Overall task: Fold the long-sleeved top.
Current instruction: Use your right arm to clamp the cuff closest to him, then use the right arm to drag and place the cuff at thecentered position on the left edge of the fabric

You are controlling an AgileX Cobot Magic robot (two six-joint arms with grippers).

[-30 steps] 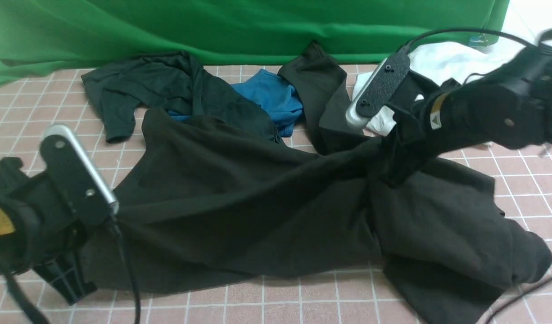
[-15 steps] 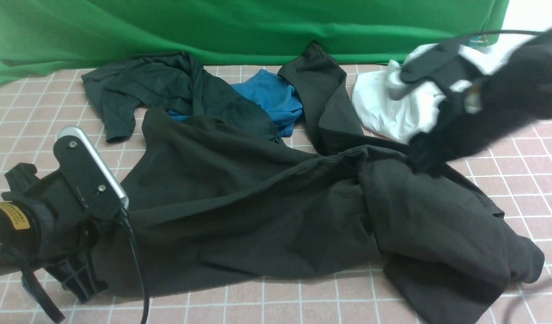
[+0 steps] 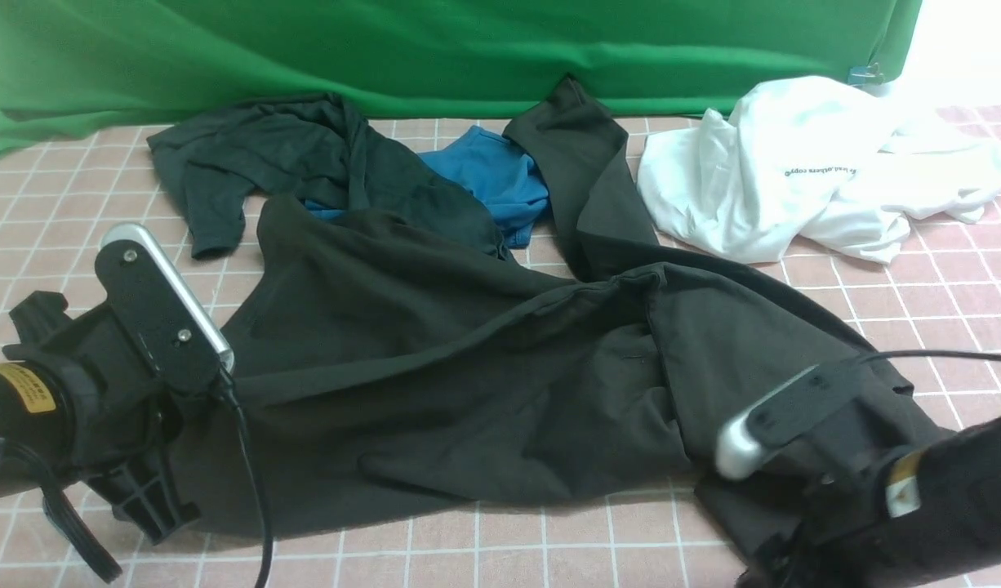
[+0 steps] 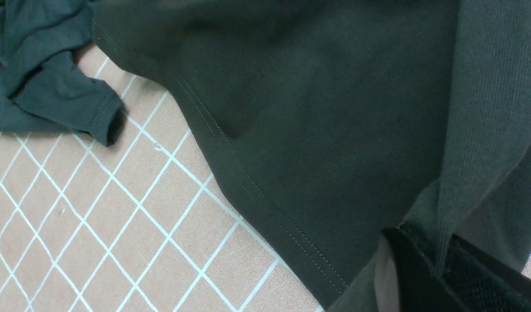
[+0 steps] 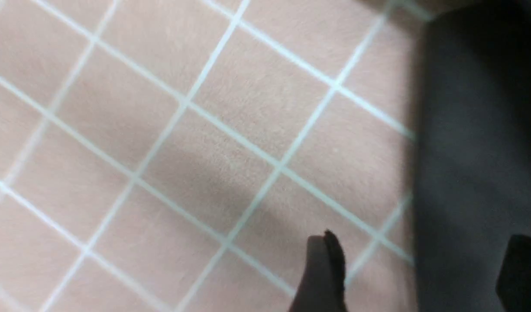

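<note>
Near right: my right gripper (image 5: 421, 273) hung with jaws wide and empty, straddling the near-right edge of the long-sleeved top (image 3: 468, 367). Near left: my left gripper (image 4: 438, 268) pinched a fold of it. Between them, I logged the top lying crumpled, one sleeve trailing far.

At the lower left of the front view, the matte black left arm (image 3: 76, 392) shows a black camera plate with a rounded silver edge (image 3: 162, 298), two small screws, a yellow label (image 3: 19, 388) and a dangling black cable (image 3: 251, 490). At the lower right, the black right arm (image 3: 974, 506) has a similar silver-edged plate (image 3: 782, 412), a yellow-and-white sticker (image 3: 900, 494) and a thin black cable (image 3: 958, 354). The right tool (image 5: 421, 277) has dark matte fingertips (image 5: 319, 277).
</note>
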